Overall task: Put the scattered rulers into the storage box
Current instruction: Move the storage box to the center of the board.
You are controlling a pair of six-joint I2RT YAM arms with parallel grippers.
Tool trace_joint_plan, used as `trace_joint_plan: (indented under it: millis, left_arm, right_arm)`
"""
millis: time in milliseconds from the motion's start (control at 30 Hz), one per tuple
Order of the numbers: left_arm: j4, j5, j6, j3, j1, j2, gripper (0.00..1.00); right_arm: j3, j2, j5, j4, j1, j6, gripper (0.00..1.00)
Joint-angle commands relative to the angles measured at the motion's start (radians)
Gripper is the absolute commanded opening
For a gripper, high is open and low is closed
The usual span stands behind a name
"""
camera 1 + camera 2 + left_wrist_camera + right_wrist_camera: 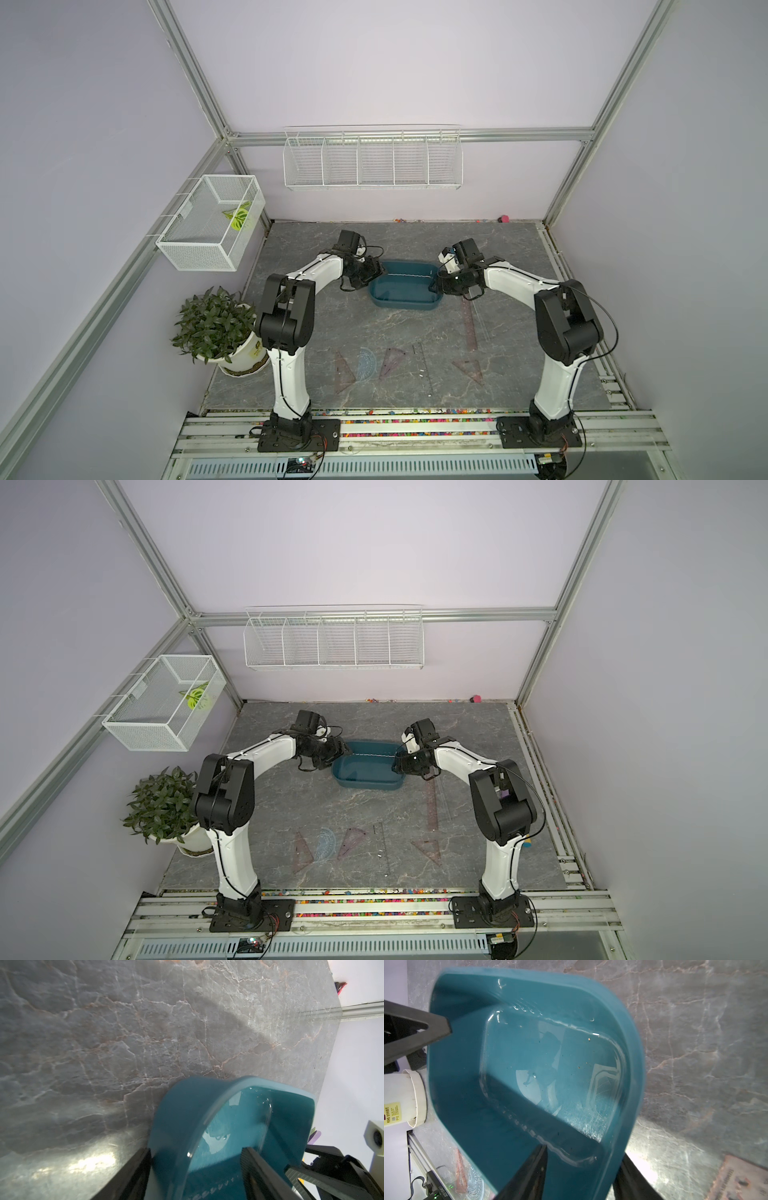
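Two grippers flank the storage box (405,306), which sits mid-desk (324,328) toward the back edge. The left gripper (376,270) has its jaws spread astride the box's left end wall; the right gripper (436,284) straddles the right end, jaws likewise apart. The rulers (345,372) lie flat toward the front edge.

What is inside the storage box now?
No ruler lies in the storage box, only small specks. The left gripper and right gripper cover its ends.

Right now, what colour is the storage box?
The storage box is dark teal, clearest in the right wrist view.
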Motion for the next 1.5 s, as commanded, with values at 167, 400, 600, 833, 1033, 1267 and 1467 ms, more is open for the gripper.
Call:
trace_joint_plan:
  millis: [167,400,600,833,1033,1267,1467]
  left_arm:
    - [0.004,0.001,-0.006,-0.037,0.01,-0.029,0.76]
    - [0.026,-0.002,-0.02,-0.087,0.009,-0.058,0.77]
    - [0.036,-0.001,-0.029,-0.121,0.01,-0.099,0.78]
    - [0.056,0.009,-0.042,-0.153,-0.002,-0.131,0.78]
    - [0.068,0.011,-0.048,-0.173,-0.011,-0.139,0.78]
    - [0.078,0.006,-0.048,-0.181,-0.012,-0.144,0.78]
    - [0.076,-0.005,-0.045,-0.195,-0.01,-0.163,0.78]
  right_arm:
    - [0.015,-0.018,-0.003,0.002,-0.027,-0.017,0.59]
    - [0.015,-0.031,-0.003,0.002,-0.029,-0.011,0.61]
    - [0.02,-0.038,-0.019,0.016,-0.025,0.001,0.6]
    - [0.037,-0.041,-0.014,0.008,-0.018,-0.005,0.58]
    - [0.06,-0.037,-0.01,0.001,-0.016,-0.011,0.58]
    - [0.083,-0.025,-0.01,-0.009,-0.015,-0.014,0.58]
    - [0.098,-0.024,0.004,-0.024,-0.015,-0.021,0.58]
